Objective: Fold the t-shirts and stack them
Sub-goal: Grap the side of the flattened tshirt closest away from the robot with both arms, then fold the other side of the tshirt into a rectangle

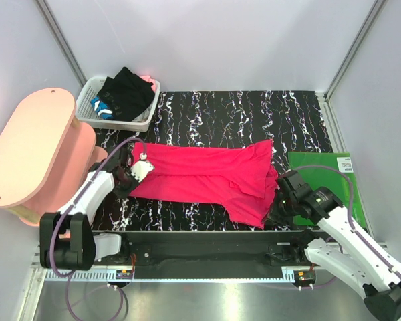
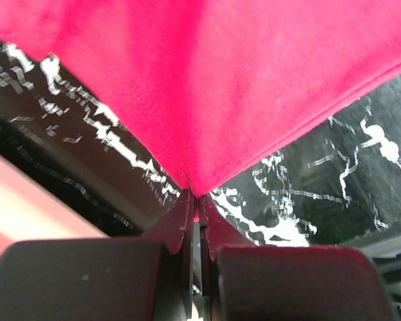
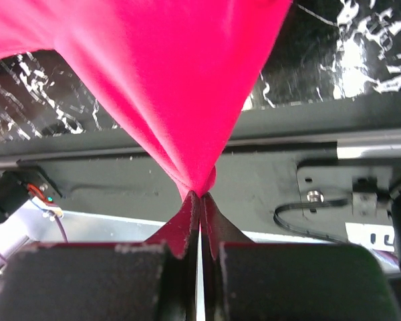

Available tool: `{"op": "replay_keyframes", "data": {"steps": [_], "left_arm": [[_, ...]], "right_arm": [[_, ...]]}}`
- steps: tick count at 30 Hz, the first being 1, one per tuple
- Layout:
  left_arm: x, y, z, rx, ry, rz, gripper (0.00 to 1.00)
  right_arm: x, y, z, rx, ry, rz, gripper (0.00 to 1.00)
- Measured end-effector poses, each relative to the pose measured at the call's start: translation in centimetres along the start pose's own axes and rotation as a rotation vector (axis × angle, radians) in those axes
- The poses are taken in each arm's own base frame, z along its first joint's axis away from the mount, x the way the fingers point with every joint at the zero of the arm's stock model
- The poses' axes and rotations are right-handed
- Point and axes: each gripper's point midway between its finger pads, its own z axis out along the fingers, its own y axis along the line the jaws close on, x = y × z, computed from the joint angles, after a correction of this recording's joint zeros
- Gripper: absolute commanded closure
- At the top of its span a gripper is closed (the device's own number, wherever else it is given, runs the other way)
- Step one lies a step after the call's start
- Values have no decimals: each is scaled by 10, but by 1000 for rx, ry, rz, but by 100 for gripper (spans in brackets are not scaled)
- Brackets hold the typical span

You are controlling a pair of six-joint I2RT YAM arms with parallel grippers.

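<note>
The left arm (image 1: 87, 194) and the right arm (image 1: 353, 235) share 1 build: smooth white shells on the long links, chunky black housings at the joints; each shoulder is a rounded black block. A thin purple-grey cable (image 1: 113, 148) runs in a loop along the left arm; a second cable (image 1: 321, 167) of the same colour arcs over the right arm. A small white housing (image 1: 142, 168) sits at the left wrist. In both wrist views the jaws are 2 black fingers (image 2: 175, 227); blocky at the root, tapering to thin wedge tips.
</note>
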Motion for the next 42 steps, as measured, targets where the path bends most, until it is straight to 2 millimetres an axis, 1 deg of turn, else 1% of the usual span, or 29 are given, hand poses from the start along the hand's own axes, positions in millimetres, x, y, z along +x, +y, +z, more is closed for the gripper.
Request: {"op": "replay_keyframes", "data": {"steps": [3, 8, 12, 14, 17, 19, 22, 24, 26, 27, 30, 33, 37, 39, 42], "left_arm": [[3, -3, -11, -11, -9, 20, 99], [13, -11, -22, 4, 8, 44, 98], [20, -17, -31, 7, 10, 66, 97], [22, -18, -33, 10, 14, 75, 97], [24, -20, -33, 38, 40, 78, 97], [18, -15, -33, 56, 59, 77, 97], [-2, 3, -29, 62, 65, 72, 97], [-17, 16, -26, 60, 63, 66, 97], [-30, 27, -22, 57, 60, 62, 97], [-36, 33, -20, 54, 58, 61, 97], [-49, 46, -13, 47, 59, 55, 97], [-54, 52, -4, 46, 69, 54, 97], [-52, 54, 7, 54, 96, 50, 97], [-51, 54, 12, 59, 105, 47, 97], [-51, 57, 19, 59, 121, 43, 98]], "right_arm": [[4, -2, -11, -6, -3, -6, 100], [12, -10, -16, 8, 19, -2, 100], [14, -13, -18, 19, 28, 0, 100], [13, -10, -23, 17, 26, -1, 100], [6, 1, -32, 4, 12, -11, 100], [-3, 12, -36, 6, 2, -27, 100], [-23, 30, -33, 32, -16, -61, 100], [-37, 42, -26, 49, -27, -81, 100], [-53, 56, -14, 64, -32, -103, 100], [-55, 58, -12, 66, -35, -105, 100], [-76, 67, -2, 76, -49, -113, 100], [-101, 71, 2, 72, -82, -97, 100], [-129, 64, 2, 79, -121, -61, 100], [-139, 63, 4, 84, -131, -53, 100], [-149, 66, 12, 89, -129, -61, 100]]}}
